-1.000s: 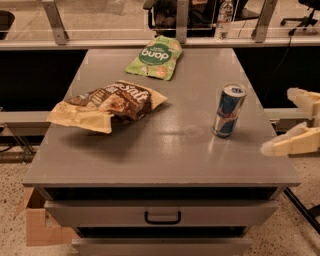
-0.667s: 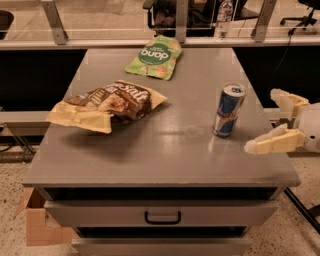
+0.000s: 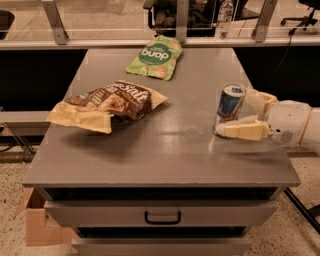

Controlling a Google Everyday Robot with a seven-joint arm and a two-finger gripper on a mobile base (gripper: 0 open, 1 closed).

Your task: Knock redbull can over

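Note:
The redbull can (image 3: 230,105), slim, blue and silver with a silver top, stands upright on the right part of the grey table (image 3: 165,150). My gripper (image 3: 236,115) reaches in from the right, low over the table. Its cream fingers are spread apart, one finger (image 3: 241,131) in front of the can's base and the other (image 3: 256,100) behind the can's right side. The can stands between the fingertips. I cannot tell whether a finger touches it.
A brown and cream snack bag (image 3: 105,104) lies at the left middle. A green snack bag (image 3: 154,57) lies at the far middle. A clear water bottle (image 3: 225,15) stands beyond the table. A drawer handle (image 3: 163,218) sits below; a cardboard box (image 3: 39,224) sits at lower left.
My gripper has moved left from the table's right edge to the can, so its fingers now stand on either side of it. The can remains upright.

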